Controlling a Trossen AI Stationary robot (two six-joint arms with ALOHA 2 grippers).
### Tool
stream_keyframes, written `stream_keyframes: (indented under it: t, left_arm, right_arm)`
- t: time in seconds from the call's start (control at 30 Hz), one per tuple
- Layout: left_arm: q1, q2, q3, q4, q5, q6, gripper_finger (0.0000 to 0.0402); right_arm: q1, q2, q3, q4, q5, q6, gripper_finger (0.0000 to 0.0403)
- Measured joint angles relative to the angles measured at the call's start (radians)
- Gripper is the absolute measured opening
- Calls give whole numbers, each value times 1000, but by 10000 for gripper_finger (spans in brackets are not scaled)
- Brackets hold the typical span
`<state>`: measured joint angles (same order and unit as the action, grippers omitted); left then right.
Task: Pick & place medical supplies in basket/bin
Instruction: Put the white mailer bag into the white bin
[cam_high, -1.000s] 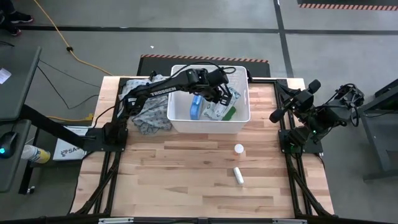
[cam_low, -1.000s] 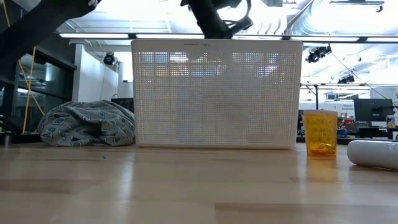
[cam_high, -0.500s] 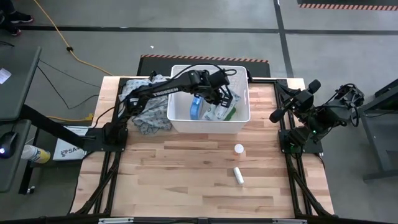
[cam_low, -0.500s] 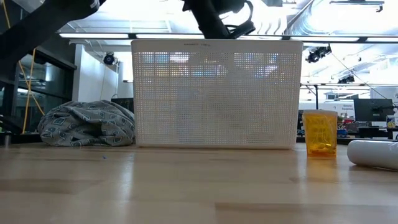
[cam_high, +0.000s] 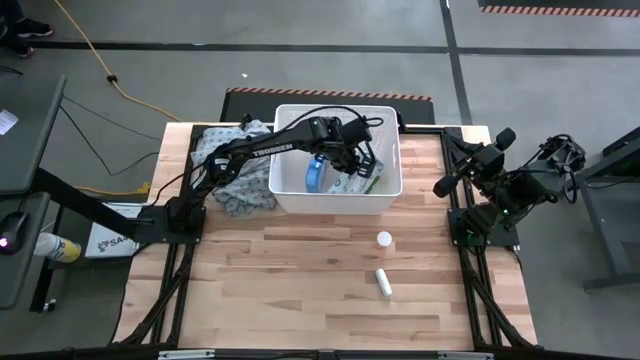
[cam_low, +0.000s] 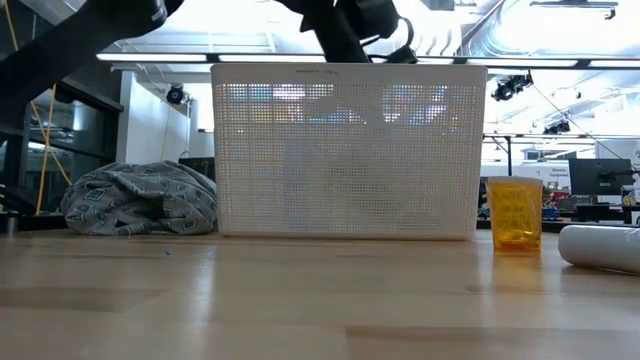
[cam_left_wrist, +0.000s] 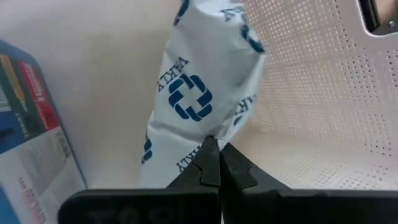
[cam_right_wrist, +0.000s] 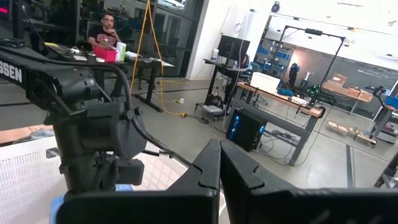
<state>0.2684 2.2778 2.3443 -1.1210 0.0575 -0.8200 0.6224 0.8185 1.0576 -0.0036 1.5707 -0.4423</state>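
**A:** High view: the left claw (cam_high: 357, 160) has sunk lower into the basket (cam_high: 335, 207) than a second ago. It is pinched shut on the pack (cam_left_wrist: 199, 93) at its edge.

**B:** So the pack is nearly placed?

**A:** I judge so. It's already inside, beside the blue packet (cam_high: 315, 172), and only the release is left.

**B:** What's still out?

**A:** The vial (cam_high: 384, 238) and the tube (cam_high: 382, 281), on the bare wooden table (cam_high: 300, 290) — well apart from the basket. The right claw (cam_right_wrist: 219, 146) waits closed at the table's right edge, with a workshop of desks and monitors behind.

A robotics lab or workshop is suggested: desks with monitors (cam_right_wrist: 227, 45), ceiling ducts (cam_low: 520, 35), and what may be concrete floor (cam_high: 300, 50).
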Motion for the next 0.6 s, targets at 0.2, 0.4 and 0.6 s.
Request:
stream_keyframes:
  t: [0.2,0.4,0.6]
  left_arm:
    - [0,8,0,-11,6,0,34]
    - [0,12,-1,-17,11,1,27]
    - [0,12,-1,-17,11,3,60]
  right_arm:
    - [0,0,0,0,0,0,0]
    - [0,0,0,0,0,0,0]
    - [0,0,0,0,0,0,0]
